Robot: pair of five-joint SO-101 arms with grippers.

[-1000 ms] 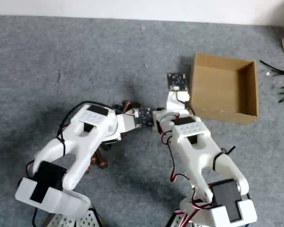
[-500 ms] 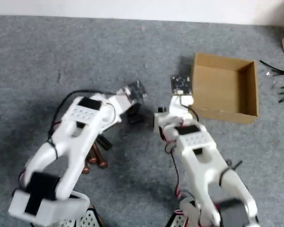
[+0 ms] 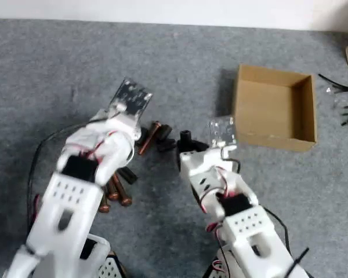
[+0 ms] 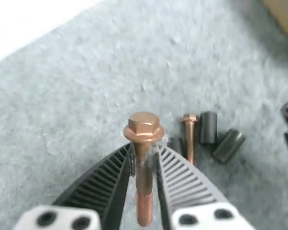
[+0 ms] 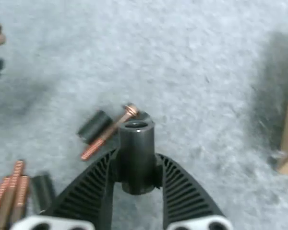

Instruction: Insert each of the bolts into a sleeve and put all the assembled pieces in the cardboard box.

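Observation:
My left gripper (image 4: pixel 144 149) is shut on a copper bolt (image 4: pixel 144 165), held head-up above the grey carpet. In my right gripper (image 5: pixel 136 160) a black sleeve (image 5: pixel 136 143) stands upright with its open end up; the same sleeve (image 3: pixel 187 138) shows left of the cardboard box (image 3: pixel 274 107). Between the arms, a loose bolt (image 3: pixel 149 138) and three black sleeves (image 3: pixel 165 139) lie on the carpet. Several more bolts (image 3: pixel 113 191) and another sleeve (image 3: pixel 126 174) lie beside the left arm.
The cardboard box's near wall (image 3: pixel 272 141) stands just right of the right arm's wrist. Black cable ties and small parts (image 3: pixel 343 104) lie at the far right edge. Open carpet (image 3: pixel 75 63) stretches behind the arms.
Both grippers were low and close together over the pile. They have risen, the left with a bolt, the right with a sleeve; a bolt and three sleeves now lie uncovered.

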